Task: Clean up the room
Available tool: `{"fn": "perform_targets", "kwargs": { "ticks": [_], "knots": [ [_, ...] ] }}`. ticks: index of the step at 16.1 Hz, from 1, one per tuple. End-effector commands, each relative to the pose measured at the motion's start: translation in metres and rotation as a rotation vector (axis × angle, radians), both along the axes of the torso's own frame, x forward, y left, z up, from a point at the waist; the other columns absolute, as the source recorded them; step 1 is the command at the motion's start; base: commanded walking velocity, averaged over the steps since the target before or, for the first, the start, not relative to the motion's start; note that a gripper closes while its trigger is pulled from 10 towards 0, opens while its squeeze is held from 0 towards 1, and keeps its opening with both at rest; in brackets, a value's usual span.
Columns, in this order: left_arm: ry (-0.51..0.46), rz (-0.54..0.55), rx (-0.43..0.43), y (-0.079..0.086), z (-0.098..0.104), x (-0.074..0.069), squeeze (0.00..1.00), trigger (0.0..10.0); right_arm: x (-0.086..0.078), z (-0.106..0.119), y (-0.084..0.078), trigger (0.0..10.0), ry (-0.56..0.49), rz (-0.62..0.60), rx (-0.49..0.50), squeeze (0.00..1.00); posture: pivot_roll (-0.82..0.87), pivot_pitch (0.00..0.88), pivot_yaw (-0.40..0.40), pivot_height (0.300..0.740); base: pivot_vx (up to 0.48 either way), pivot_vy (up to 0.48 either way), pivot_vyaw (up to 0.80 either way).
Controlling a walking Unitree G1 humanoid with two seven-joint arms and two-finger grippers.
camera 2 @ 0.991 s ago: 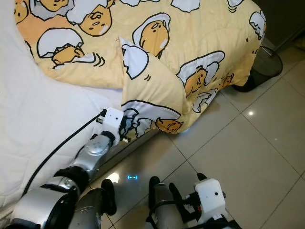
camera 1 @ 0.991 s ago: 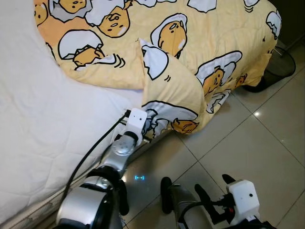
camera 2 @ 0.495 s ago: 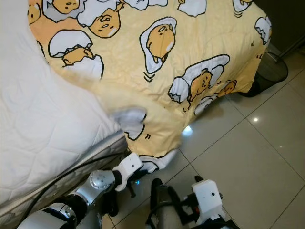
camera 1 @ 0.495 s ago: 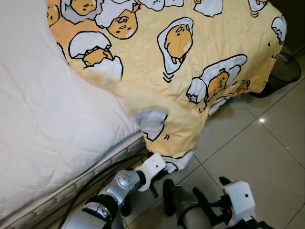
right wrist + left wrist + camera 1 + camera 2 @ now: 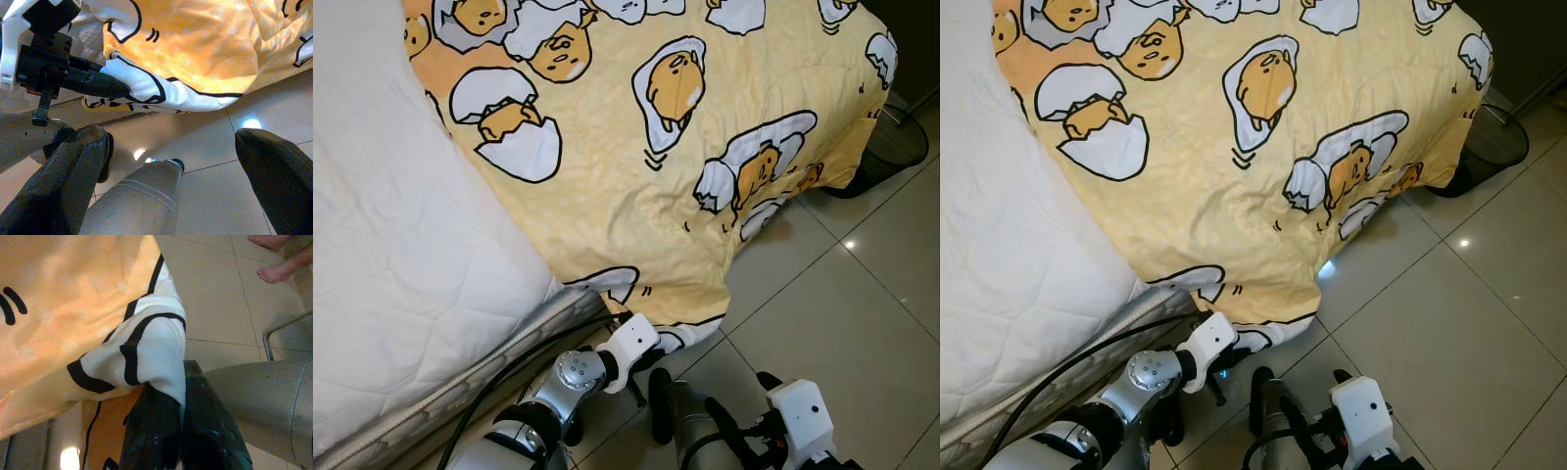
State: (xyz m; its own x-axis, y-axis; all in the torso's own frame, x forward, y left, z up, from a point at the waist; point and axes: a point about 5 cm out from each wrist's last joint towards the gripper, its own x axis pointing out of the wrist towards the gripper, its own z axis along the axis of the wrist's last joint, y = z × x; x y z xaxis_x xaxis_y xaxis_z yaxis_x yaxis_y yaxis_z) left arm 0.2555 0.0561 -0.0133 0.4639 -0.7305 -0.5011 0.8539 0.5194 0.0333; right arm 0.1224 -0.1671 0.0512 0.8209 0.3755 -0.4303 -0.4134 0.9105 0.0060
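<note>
My left pincer (image 5: 166, 431), closed on the yellow blanket's (image 5: 636, 166) hanging near corner, sits low beside the bed (image 5: 401, 274). My right pincer (image 5: 171, 171), spread wide and empty, hangs above the floor (image 5: 842, 323).

Bright, sharp; glare on floor tiles (image 5: 849, 243)

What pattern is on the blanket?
Yellow blanket printed with cartoon egg characters in white shells, outlined black; clearest in the left eye view.
</note>
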Motion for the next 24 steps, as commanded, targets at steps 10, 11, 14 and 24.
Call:
{"fn": "perform_targets", "kwargs": {
  "ticks": [10,11,14,24],
  "knots": [
    [0.063,0.063,-0.029,0.0,-0.012,-0.015,0.0,10.0,-0.01,-0.011,-0.004,10.0,0.065,0.022,-0.007,0.0,-0.25,0.324,-0.061,0.74,-0.122,-0.053,0.0],
    [0.063,0.061,-0.03,-0.001,-0.012,-0.016,0.0,10.0,-0.01,-0.011,-0.004,10.0,0.068,0.024,-0.008,0.0,-0.25,0.324,-0.063,0.74,-0.285,0.0,0.0],
    [0.069,0.038,-0.022,-0.005,-0.015,-0.02,0.0,10.0,-0.011,-0.012,-0.005,10.0,0.073,0.028,-0.009,0.0,-0.25,0.326,-0.063,0.74,-0.285,0.0,0.0],
    [0.196,0.025,-0.012,-0.089,-0.023,-0.07,0.79,10.0,-0.01,-0.012,-0.005,10.0,0.084,0.102,-0.034,0.0,-0.27,0.328,-0.098,0.74,0.0,0.0,0.0]
  ]
}}
